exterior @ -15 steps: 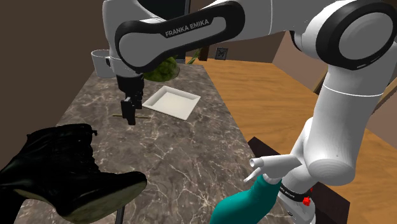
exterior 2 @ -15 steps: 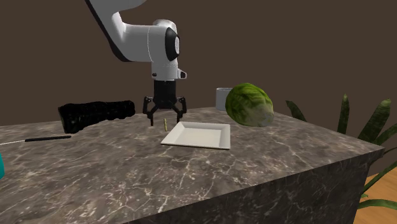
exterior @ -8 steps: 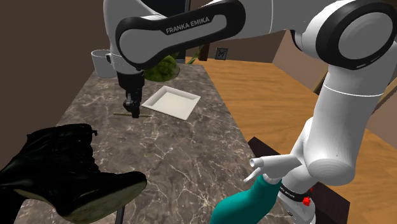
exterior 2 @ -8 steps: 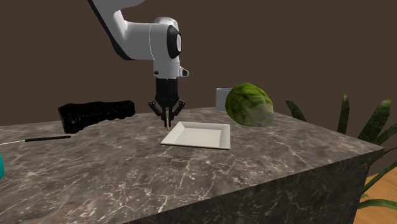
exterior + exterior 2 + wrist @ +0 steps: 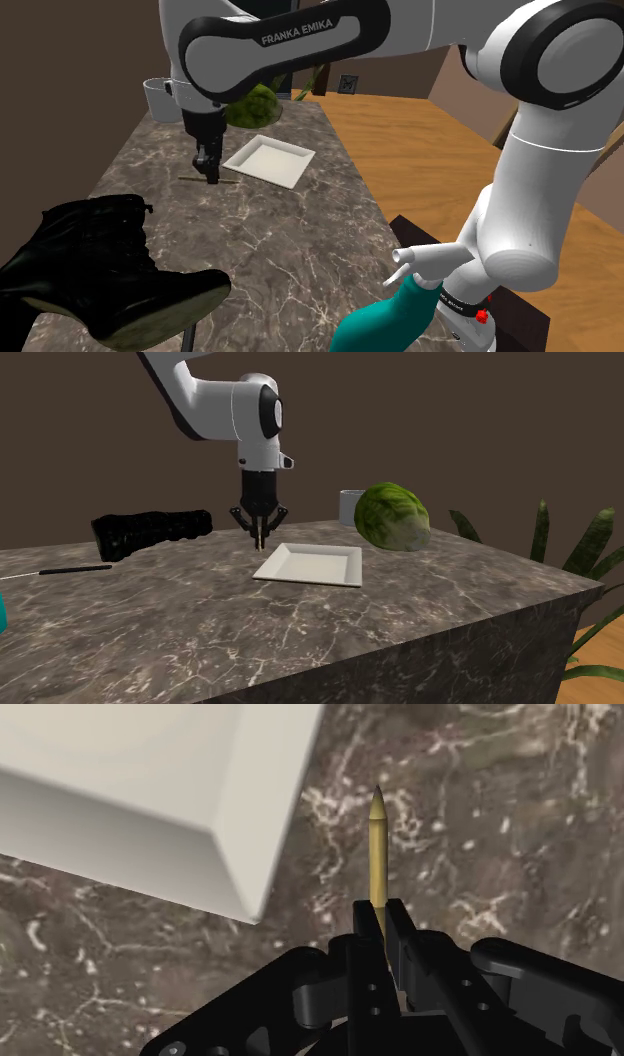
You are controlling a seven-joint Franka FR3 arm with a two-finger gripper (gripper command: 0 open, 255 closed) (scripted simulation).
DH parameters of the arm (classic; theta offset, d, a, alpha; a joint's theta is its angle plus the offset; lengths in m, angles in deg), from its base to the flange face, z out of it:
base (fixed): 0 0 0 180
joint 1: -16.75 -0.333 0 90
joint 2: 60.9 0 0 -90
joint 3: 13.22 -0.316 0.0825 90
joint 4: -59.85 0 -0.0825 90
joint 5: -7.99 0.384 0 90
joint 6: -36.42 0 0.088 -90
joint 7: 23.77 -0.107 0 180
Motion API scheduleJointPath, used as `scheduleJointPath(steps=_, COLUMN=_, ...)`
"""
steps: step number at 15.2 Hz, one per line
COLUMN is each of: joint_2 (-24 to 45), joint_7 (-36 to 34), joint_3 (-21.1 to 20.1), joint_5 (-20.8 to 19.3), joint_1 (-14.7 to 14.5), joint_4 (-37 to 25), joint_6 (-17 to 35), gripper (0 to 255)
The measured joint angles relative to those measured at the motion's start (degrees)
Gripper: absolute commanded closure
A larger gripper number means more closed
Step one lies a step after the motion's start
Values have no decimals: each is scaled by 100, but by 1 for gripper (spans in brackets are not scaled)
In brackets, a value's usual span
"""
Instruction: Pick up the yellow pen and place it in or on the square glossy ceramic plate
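A slim yellow pen (image 5: 377, 844) with a pointed tip sticks out from between my black fingers (image 5: 398, 919), which clasp its barrel. My gripper (image 5: 378, 912) is shut on the pen. In the shoulder view the gripper (image 5: 210, 176) hangs straight down just over the dark marble counter, and the pen (image 5: 228, 183) lies level across it. The square white plate (image 5: 268, 160) sits close beside the gripper, toward the shoulder view's right. Seen from the second exterior view, the gripper (image 5: 260, 535) hovers right at the plate's (image 5: 312, 564) far left corner. The plate's corner (image 5: 130, 794) lies beside the pen.
A black boot (image 5: 100, 265) lies at the counter's near left, with a teal spray bottle (image 5: 395, 310) by the stand. A green lettuce head (image 5: 393, 517) and a white mug (image 5: 350, 505) stand behind the plate. A thin black rod (image 5: 75, 568) lies near the boot (image 5: 150, 532).
The fingers, wide apart a second ago, have shut on the pen. Since then the gripper has risen slightly with the pen in it.
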Motion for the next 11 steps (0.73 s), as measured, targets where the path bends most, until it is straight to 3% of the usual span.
scheduleJointPath(steps=11, joint_2=-129, joint_7=8, joint_3=-21, joint_5=48, joint_1=-7, joint_4=-667, joint_6=-792, gripper=255)
